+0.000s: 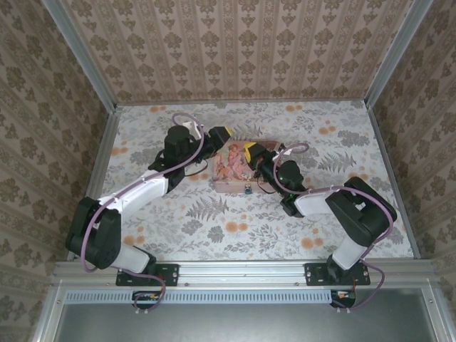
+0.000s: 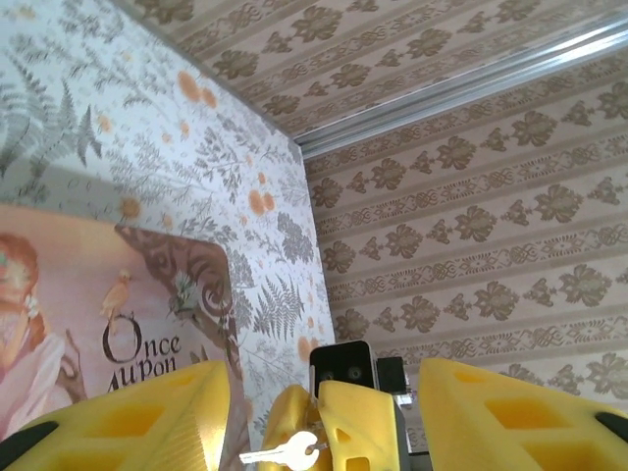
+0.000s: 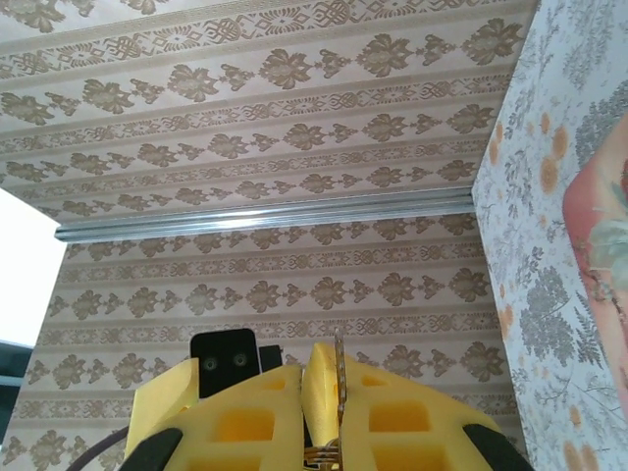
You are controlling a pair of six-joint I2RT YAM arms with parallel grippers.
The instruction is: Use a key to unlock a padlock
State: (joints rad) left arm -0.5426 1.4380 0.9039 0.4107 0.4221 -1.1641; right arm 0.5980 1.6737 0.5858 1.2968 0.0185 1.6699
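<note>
My right hand is clenched on the key, its blade poking out to aim, while my left hand hangs released nearby, and the padlock hangs on the front of the pink tin, presumably within easy reach.

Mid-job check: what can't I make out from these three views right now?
- Top view: the padlock is a dark speck at the near edge of the pink tin. Shackle and keyhole are too small to read.
- Right wrist view: the key is an edge-on sliver held by the right gripper, so its teeth are unreadable.
- Left wrist view: the bottom edge cuts off the right jaws below the key, so the pinch is unclear.
</note>
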